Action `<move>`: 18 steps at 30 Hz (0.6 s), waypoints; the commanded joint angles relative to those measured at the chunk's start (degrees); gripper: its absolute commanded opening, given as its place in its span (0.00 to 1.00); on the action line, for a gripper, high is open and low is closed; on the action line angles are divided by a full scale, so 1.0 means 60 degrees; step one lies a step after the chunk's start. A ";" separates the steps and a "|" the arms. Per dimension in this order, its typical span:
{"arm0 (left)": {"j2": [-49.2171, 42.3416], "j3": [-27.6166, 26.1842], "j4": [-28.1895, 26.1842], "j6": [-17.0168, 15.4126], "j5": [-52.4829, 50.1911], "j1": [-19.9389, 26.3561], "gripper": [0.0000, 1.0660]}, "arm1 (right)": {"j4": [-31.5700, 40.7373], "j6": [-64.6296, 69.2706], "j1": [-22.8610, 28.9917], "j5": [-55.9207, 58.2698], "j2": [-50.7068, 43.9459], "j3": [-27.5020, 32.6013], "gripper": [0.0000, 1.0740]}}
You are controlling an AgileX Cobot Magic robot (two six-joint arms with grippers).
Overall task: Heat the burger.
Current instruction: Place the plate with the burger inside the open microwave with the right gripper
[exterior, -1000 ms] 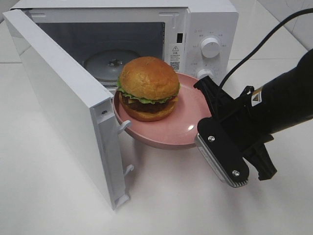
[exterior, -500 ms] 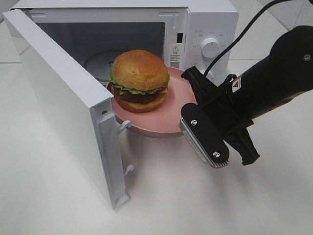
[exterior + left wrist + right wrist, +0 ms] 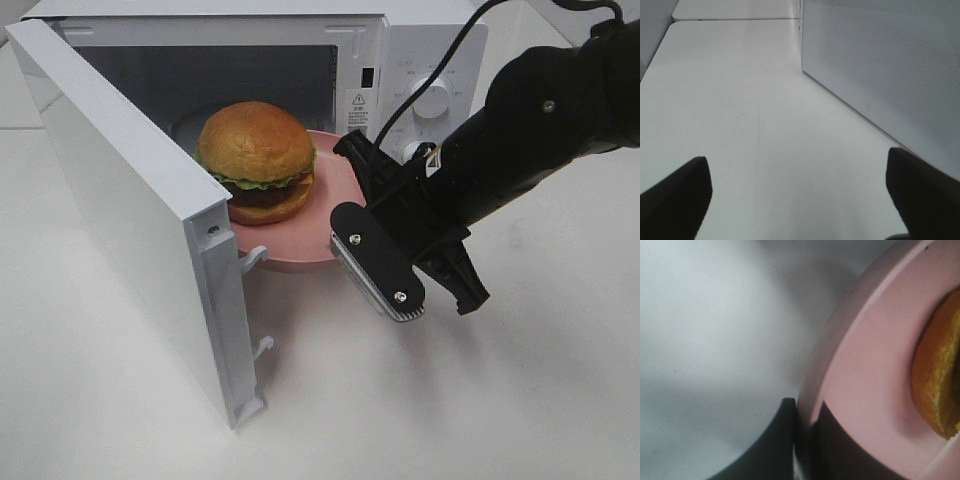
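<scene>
The burger [image 3: 255, 160], with its golden-brown bun, lettuce frill and dark patty, sits on a round pink plate [image 3: 332, 182]. The plate is held in the air, partly inside the open microwave [image 3: 420, 60]. My right gripper [image 3: 348, 192] is shut on the plate's right rim. In the right wrist view that gripper [image 3: 807, 425] pinches the plate rim [image 3: 815, 385], with the burger's bun [image 3: 937, 385] at the edge of the picture. My left gripper [image 3: 800, 200] stands open over bare table beside the microwave's side wall [image 3: 890, 65], holding nothing.
The microwave door [image 3: 120, 200] swings wide open toward the front left, close to the plate's left edge. A glass turntable [image 3: 190, 125] lies inside the cavity. Two knobs [image 3: 432, 95] sit on the right panel. The right arm's cable [image 3: 450, 50] arcs over the microwave.
My right gripper has carried the plate and burger left and back, from in front of the microwave to partly inside its opening. The left gripper has stayed open.
</scene>
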 commanded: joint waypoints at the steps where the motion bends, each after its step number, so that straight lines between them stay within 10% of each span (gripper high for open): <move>1: -0.0229 0.0010 -0.0048 0.0000 -0.0143 -0.0038 0.81 | 0.0048 0.0010 0.0029 -0.0372 0.0019 -0.0372 0.00; 18: -0.0229 0.0010 -0.0048 -0.0010 -0.0143 -0.0038 0.81 | 0.0029 0.0401 0.0029 0.0984 0.1499 -0.2607 0.00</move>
